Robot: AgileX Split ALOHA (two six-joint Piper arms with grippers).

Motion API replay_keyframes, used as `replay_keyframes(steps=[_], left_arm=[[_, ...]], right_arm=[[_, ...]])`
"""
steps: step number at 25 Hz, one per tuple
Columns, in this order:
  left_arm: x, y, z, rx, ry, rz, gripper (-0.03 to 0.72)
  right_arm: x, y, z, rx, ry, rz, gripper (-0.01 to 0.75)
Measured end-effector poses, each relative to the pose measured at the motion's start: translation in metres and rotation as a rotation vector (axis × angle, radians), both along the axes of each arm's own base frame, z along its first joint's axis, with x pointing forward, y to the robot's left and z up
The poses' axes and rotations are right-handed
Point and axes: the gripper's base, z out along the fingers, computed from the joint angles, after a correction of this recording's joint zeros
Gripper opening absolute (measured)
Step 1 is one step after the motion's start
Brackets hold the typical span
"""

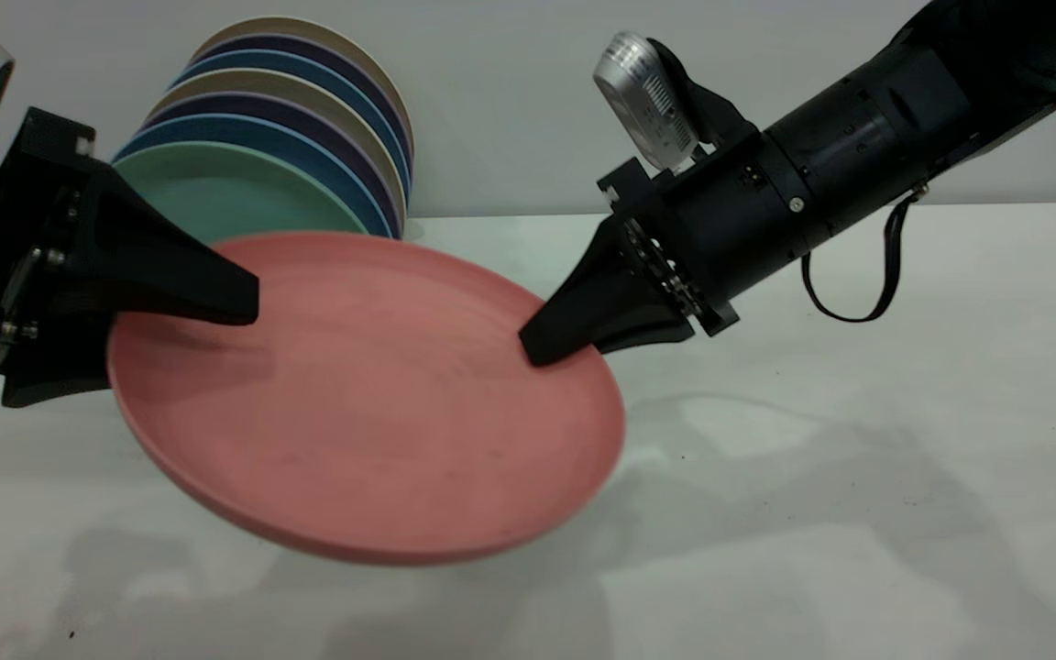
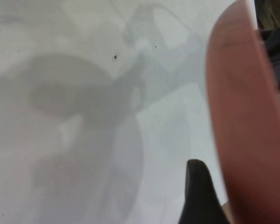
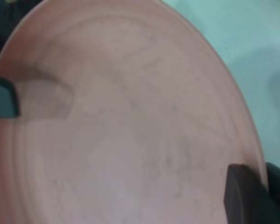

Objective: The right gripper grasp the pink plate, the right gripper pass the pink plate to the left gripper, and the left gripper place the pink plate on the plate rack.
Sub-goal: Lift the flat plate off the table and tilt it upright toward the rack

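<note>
- Two grippers on one plate right now, so this looks like the handover step. My right gripper (image 1: 574, 344) is pinched on the rim of the round matte salmon-pink plastic plate (image 1: 372, 403), on the side facing the table's right edge.
- My left gripper (image 1: 175, 321) has the opposite rim between its tapered black fingers, one on top of the plate, the other underneath and mostly hidden. Honestly I can't tell whether it has clamped down or is only straddling the rim.
- The plate is up in the air over the white table (image 1: 858, 458), toward the left half, tilted with its near edge dipping low. Its shadow sits well under it, so it isn't touching the surface.
- I reckon holding it by opposite rims makes sense: neither hand crowds the other.
- Behind it, near the back-left corner, a row of upright coloured plates (image 1: 290, 156) stands, teal-green one in front. That must be the rack, though I can't see its wires.
- I'd guess nothing should let go until the left grip is firm, or the plate drops.
</note>
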Motion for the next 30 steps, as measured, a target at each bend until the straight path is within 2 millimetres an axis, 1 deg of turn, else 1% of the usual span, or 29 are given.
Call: replay_keyframes(steps=[4, 7, 10, 11, 13, 15, 18, 21, 24, 27, 30], left_arm=[[0.0, 0.0, 0.0, 0.007, -0.001, 0.003, 0.425], [0.0, 0.001, -0.001, 0.009, -0.002, 0.0, 0.337], [0.0, 0.001, -0.001, 0.015, -0.002, 0.005, 0.175], [0.001, 0.002, -0.002, 0.027, -0.003, 0.014, 0.133], [0.001, 0.003, -0.002, 0.038, -0.007, 0.016, 0.126], [0.002, 0.003, -0.002, 0.044, -0.013, 0.013, 0.125], [0.002, 0.003, -0.002, 0.047, -0.018, 0.01, 0.125], [0.002, 0.003, -0.002, 0.048, -0.02, 0.007, 0.125], [0.002, 0.003, -0.002, 0.053, -0.032, -0.004, 0.125], [0.002, 0.003, -0.002, 0.059, -0.043, -0.014, 0.125], [0.002, 0.002, -0.002, 0.053, -0.044, -0.014, 0.125]], right_arm=[[-0.004, 0.014, 0.005, 0.064, -0.01, 0.006, 0.019], [-0.004, 0.018, 0.005, 0.069, -0.052, 0.009, 0.021], [-0.002, 0.018, 0.005, 0.069, -0.078, 0.007, 0.031], [-0.002, 0.018, 0.005, 0.066, -0.08, 0.004, 0.04], [-0.002, 0.019, 0.005, 0.058, -0.088, -0.001, 0.067], [-0.002, 0.02, 0.004, 0.043, -0.096, -0.002, 0.11], [-0.002, 0.019, 0.003, 0.033, -0.099, -0.004, 0.222], [-0.001, 0.019, 0.003, 0.026, -0.101, -0.012, 0.358], [0.0, 0.019, 0.002, 0.021, -0.102, -0.018, 0.452], [0.001, 0.015, 0.003, 0.026, -0.086, -0.028, 0.496], [0.006, 0.003, 0.004, 0.045, -0.06, -0.05, 0.507]])
